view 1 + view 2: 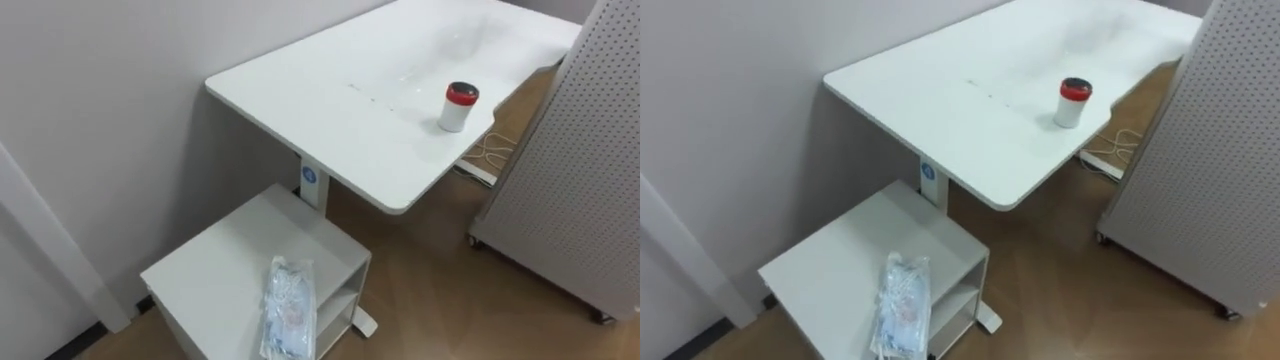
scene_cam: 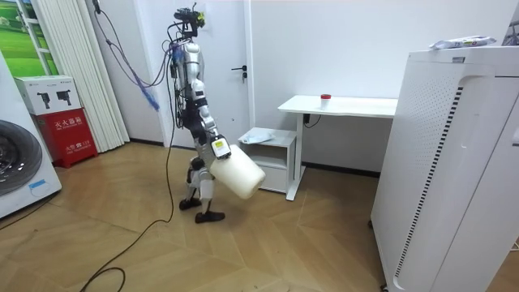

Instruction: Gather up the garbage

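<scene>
A crumpled clear plastic wrapper (image 1: 288, 308) lies on top of a low white cabinet (image 1: 225, 270), near its front edge. It shows as a pale scrap (image 2: 256, 136) in the room view. A small white cup with a red lid (image 1: 459, 107) stands upright near the desk's right edge. In the room view I stand a step from the cabinet, facing it. My right hand (image 2: 217, 147) hangs low in front of me and holds a white bin (image 2: 238, 172) by its rim, tilted with its mouth up toward me.
The white desk (image 1: 360, 110) stands against the wall, above and behind the cabinet. A tall white perforated unit on castors (image 1: 580, 180) blocks the right side. A cable (image 1: 490, 152) lies on the wooden floor beneath the desk.
</scene>
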You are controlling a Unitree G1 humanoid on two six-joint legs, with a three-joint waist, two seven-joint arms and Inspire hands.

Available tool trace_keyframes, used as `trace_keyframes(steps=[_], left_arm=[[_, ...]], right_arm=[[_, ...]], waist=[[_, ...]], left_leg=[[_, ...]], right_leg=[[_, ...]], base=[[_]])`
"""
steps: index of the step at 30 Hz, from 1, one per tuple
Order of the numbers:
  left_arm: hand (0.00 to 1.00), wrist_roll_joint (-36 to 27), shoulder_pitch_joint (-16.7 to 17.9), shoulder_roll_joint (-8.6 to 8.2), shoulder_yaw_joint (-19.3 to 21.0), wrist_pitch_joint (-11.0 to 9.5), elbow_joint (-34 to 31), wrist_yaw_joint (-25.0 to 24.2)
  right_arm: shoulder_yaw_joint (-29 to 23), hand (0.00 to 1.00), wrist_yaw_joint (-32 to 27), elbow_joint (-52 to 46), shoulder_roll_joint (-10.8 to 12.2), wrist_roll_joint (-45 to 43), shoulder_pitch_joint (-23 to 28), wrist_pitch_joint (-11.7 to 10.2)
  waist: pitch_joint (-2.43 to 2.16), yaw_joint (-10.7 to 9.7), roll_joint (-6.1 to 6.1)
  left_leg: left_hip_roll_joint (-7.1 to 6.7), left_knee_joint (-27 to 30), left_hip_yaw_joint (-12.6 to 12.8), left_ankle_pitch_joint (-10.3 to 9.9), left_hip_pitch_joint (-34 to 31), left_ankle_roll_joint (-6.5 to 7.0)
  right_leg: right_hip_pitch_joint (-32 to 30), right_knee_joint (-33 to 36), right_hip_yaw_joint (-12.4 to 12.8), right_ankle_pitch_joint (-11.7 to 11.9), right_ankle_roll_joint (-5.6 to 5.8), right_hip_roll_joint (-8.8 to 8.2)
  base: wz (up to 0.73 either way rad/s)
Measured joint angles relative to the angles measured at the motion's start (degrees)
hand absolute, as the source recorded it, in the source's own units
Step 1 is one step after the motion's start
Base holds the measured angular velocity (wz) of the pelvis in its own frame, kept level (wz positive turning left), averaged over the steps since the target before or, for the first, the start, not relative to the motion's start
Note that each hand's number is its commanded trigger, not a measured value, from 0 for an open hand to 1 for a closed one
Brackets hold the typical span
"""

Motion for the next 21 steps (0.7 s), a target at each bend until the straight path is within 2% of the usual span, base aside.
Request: trace_keyframes(steps=[3, 4, 5, 6, 7, 9, 12, 13, 15, 17, 19, 21], left_arm=[[0.00, -0.1, -4.5, -0.54, -1.6, -2.4, -3.4, 3.4], [0.00, -0.1, -7.5, -0.86, -2.6, -3.3, -3.1, 4.6], [0.00, -0.1, -9.0, -1.22, -2.8, -4.1, -2.5, 5.0], [0.00, 0.0, -12.5, -1.97, -3.5, -5.6, -1.9, 5.9], [0.00, 0.2, -15.2, -1.94, -4.4, -6.6, -1.6, 6.7], [0.00, 0.2, -16.9, -1.79, -4.9, -7.6, -0.5, 8.5], [0.00, -0.1, -18.6, -1.02, -4.8, -7.7, -0.3, 10.4], [0.00, -0.3, -19.7, -0.76, -5.1, -7.7, -0.2, 11.2], [0.00, -1.2, -21.2, -0.37, -6.4, -8.6, 0.3, 12.6], [0.00, -2.5, -24.2, 0.51, -7.8, -9.0, 1.3, 14.0], [0.00, -2.5, -26.7, 1.18, -8.1, -9.2, 2.0, 15.2], [0.00, -2.5, -28.7, 1.58, -8.2, -9.7, 2.2, 16.3]], right_arm=[[1.6, 1.00, -0.2, 0.9, -0.2, -0.7, -4.2, -0.4], [3.1, 1.00, -0.4, 1.3, -0.3, -0.7, -5.5, -0.9], [3.7, 1.00, -0.6, 1.8, -0.3, -0.5, -6.2, -1.2], [3.9, 1.00, -0.9, 2.2, -0.4, 0.2, -6.9, -1.8], [3.9, 1.00, -0.9, 2.4, -0.2, 1.3, -7.7, -2.0], [3.9, 1.00, -0.2, 2.3, -0.1, 1.5, -9.0, -1.9], [3.9, 1.00, 0.1, 1.6, -0.2, 0.5, -10.4, -1.9], [4.2, 1.00, 0.1, 1.5, -0.2, 1.0, -10.4, -1.9], [5.6, 1.00, 0.1, 1.0, -0.5, 1.5, -10.6, -2.1], [6.4, 1.00, 0.0, 1.1, -1.2, 2.9, -12.2, -2.6], [6.8, 1.00, -0.2, 1.1, -1.7, 3.9, -13.5, -2.6], [7.5, 1.00, -0.6, 0.9, -2.0, 4.1, -14.1, -3.2]], waist=[[0.44, -1.7, 0.77], [1.24, -1.7, 0.87], [1.51, -1.7, 0.93], [1.33, -2.0, 2.06], [1.85, -1.5, 1.34], [1.82, -1.1, 1.27], [1.95, -2.2, 1.98], [2.08, -2.9, 2.10], [2.34, -3.0, 2.53], [2.92, -4.2, 3.30], [3.26, -4.6, 3.79], [3.39, -5.4, 3.91]], left_leg=[[-0.04, 4.8, 0.3, 0.0, -4.8, -0.01], [0.07, 9.2, 0.1, 0.2, -8.6, -0.85], [0.13, 8.8, -0.4, -0.1, -9.9, -0.95], [1.28, 2.0, -1.6, 1.3, -11.7, -0.71], [1.14, 2.3, 1.0, 2.9, -12.9, 1.15], [0.83, 2.0, 3.3, 3.2, -13.8, 1.77], [0.70, 3.7, 3.7, 3.0, -16.8, 2.12], [0.74, 3.8, 3.7, 3.0, -17.8, 2.19], [1.15, 4.5, 4.0, 2.9, -18.8, 2.23], [1.50, 6.0, 4.5, 2.8, -20.9, 2.42], [1.82, 7.3, 5.0, 2.7, -23.0, 2.50], [1.94, 8.3, 5.0, 2.7, -24.8, 2.49]], right_leg=[[-2.3, 0.3, 1.0, 0.1, 0.12, -0.68], [-2.9, 0.3, 3.6, 0.3, 0.49, -1.09], [-3.3, 0.5, 5.2, 0.4, 0.71, -1.14], [-5.5, 2.3, 5.8, 0.3, 1.21, -0.80], [-8.2, 4.6, 6.3, -0.5, 2.15, -1.69], [-10.5, 5.5, 5.0, -0.5, 2.35, -2.27], [-13.8, 7.4, 3.9, 0.2, 2.26, -2.76], [-14.9, 8.2, 3.9, 0.3, 2.23, -2.79], [-15.9, 8.5, 3.9, 0.8, 1.99, -2.70], [-18.4, 10.4, 4.2, 0.9, 1.86, -2.74], [-21.0, 11.9, 4.8, 1.0, 1.67, -2.65], [-23.1, 13.4, 4.9, 0.9, 1.44, -2.68]], base=[[0.29], [0.23], [0.37], [0.25], [0.12], [-0.36], [-0.22], [0.04], [-0.10], [-0.15], [-0.18], [-0.09]])
